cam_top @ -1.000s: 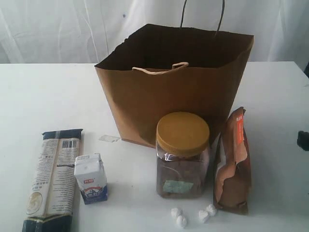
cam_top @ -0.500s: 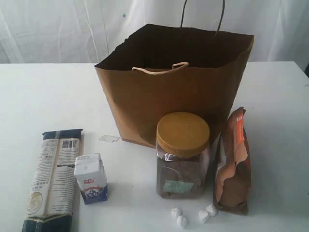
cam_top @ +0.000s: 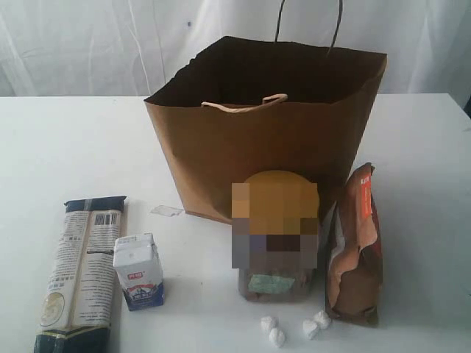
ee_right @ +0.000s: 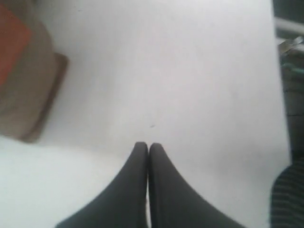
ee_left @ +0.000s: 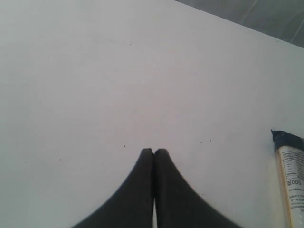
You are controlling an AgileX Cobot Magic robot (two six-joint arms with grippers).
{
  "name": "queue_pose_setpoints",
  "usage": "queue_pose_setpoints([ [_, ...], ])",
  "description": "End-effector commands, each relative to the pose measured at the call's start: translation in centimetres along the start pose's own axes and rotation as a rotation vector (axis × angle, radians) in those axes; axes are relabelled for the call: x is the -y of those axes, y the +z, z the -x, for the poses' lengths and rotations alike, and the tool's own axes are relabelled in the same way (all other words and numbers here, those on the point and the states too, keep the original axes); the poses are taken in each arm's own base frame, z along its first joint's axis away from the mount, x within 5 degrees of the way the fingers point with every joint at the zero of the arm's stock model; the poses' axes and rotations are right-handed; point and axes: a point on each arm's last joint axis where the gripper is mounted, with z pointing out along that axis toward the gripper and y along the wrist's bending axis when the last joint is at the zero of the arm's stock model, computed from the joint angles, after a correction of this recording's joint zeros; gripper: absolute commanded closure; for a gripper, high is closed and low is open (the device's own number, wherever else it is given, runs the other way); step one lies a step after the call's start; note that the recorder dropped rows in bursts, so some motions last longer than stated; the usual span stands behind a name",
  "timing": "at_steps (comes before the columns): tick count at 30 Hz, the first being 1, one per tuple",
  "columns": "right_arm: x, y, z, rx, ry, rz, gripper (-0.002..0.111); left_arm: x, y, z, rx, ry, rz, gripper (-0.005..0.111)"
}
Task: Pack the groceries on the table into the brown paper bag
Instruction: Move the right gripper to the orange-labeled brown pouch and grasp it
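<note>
Nearest on the white table (cam_top: 66, 147): lumpy small white wrapped pieces (cam_top: 277, 337), a long flat dark-blue pasta packet (cam_top: 79, 276) and a boxy small white carton (cam_top: 138, 271). Behind, a round yellow-lidded jar (cam_top: 277, 239), partly blurred, beside a creased brown-orange pouch (cam_top: 355, 246), then the brown paper bag (cam_top: 257, 147), mouth open. Left gripper (ee_left: 154, 151) and right gripper (ee_right: 142, 145) clenched on nothing.

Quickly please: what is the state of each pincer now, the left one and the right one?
Left pincer: closed, holding nothing.
Right pincer: closed, holding nothing.
</note>
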Motion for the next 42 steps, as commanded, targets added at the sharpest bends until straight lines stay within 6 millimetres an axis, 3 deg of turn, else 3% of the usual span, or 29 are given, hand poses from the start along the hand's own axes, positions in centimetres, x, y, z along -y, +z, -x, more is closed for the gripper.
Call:
queue_pose_setpoints([
  [1,-1.8,-3.0,1.1,-0.073,0.040,0.251,0.108,0.1,0.0,0.0,0.007,-0.005,-0.012,0.107],
  [4,-3.1,-4.6,2.2,-0.020,0.030,0.413,0.108,0.2,0.0,0.0,0.013,-0.005,-0.028,0.107],
  [6,-3.0,-4.5,2.7,-0.013,0.028,0.398,0.108,0.4,0.2,-0.4,0.021,0.015,-0.061,0.107],
  [9,-2.5,-2.7,3.1,-0.104,0.029,0.282,0.108,0.7,0.4,-1.1,0.044,0.096,-0.122,0.107],
  [13,-3.8,-0.7,3.8,-0.185,-0.028,0.306,0.108,0.9,0.4,-1.0,0.069,0.149,-0.138,0.107],
  [19,-6.1,0.0,6.8,0.084,0.024,0.393,0.108,0.0,0.5,-1.3,0.025,0.135,-0.040,0.107],
  [23,-6.5,0.0,8.2,0.216,0.030,0.433,0.108,0.3,0.5,-1.6,-0.009,-0.027,-0.081,0.107],
  [25,-6.7,0.3,8.0,0.202,-0.065,0.423,0.099,0.7,0.5,-1.6,-0.013,-0.083,-0.120,0.107],
  [27,-7.0,0.7,7.5,0.128,-0.062,0.446,0.073,0.9,0.4,-1.5,-0.002,-0.079,-0.141,0.107],
  [31,-7.3,1.6,7.4,0.071,-0.062,0.450,0.040,0.9,0.4,-1.5,-0.001,-0.073,-0.141,0.107],
  [38,-8.3,4.6,8.5,-0.095,-0.035,0.415,0.039,0.9,0.4,-1.5,-0.001,-0.073,-0.141,0.107],
  [42,-8.3,6.7,9.7,-0.155,0.044,0.304,0.042,0.9,0.4,-1.5,-0.001,-0.073,-0.141,0.107],
])
